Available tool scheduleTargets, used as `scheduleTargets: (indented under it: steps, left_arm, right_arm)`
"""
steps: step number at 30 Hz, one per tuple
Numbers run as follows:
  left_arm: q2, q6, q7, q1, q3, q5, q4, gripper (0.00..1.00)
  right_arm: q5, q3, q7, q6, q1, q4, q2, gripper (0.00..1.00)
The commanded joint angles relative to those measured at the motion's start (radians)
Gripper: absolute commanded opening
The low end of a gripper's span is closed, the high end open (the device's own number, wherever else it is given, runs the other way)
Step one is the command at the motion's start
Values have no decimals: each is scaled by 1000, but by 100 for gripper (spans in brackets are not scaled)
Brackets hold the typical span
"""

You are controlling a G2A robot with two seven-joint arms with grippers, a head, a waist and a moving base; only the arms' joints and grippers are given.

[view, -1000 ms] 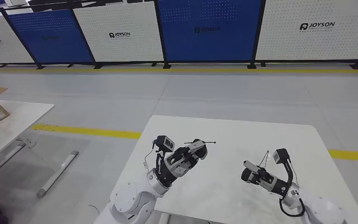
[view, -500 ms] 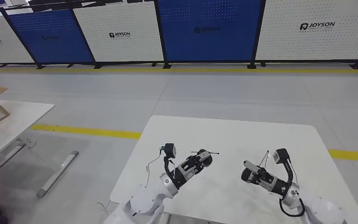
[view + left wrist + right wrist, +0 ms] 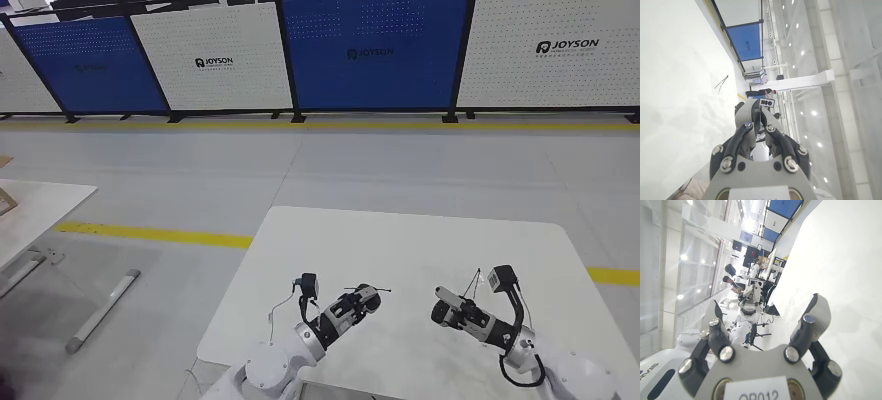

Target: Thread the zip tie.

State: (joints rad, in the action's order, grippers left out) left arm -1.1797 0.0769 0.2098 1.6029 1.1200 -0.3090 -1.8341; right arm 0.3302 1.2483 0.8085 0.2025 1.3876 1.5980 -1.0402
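White table (image 3: 400, 235): left gripper (image 3: 362, 298) near front edge, clamped on zip tie (image 3: 381, 290); right gripper (image 3: 765, 301) spread wide, empty.

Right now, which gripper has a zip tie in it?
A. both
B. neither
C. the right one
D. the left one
D: the left gripper is shut on a thin black zip tie, while the right gripper stands open with nothing between its fingers.
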Motion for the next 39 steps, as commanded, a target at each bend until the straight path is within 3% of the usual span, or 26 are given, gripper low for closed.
scheduleTargets:
  steps: [1, 7, 13, 16, 26, 36, 39]
  left_arm:
    - [0, 0, 0, 0, 0, 0, 0, 0]
    - [-1, 2, -7, -5, -16, 38, 10, 0]
    - [-1, 0, -21, -18, -46, 154, 36, 0]
    - [2, -23, -17, -18, -56, 213, 41, 0]
    - [1, -21, -16, -18, -59, 209, 38, 0]
    - [-3, 45, -54, -11, -61, 174, -21, 0]
    - [-1, 73, -10, -7, -54, 133, -36, 0]
  right_arm:
    - [0, 0, 0, 0, 0, 0, 0, 100]
    - [0, 0, 0, 0, 0, 0, 0, 100]
    - [0, 0, 0, 0, 0, 0, 0, 100]
    - [0, 0, 0, 0, 0, 0, 0, 100]
    - [0, 0, 0, 0, 0, 0, 0, 100]
    - [0, 0, 0, 0, 0, 0, 0, 100]
    - [0, 0, 0, 0, 0, 0, 0, 100]
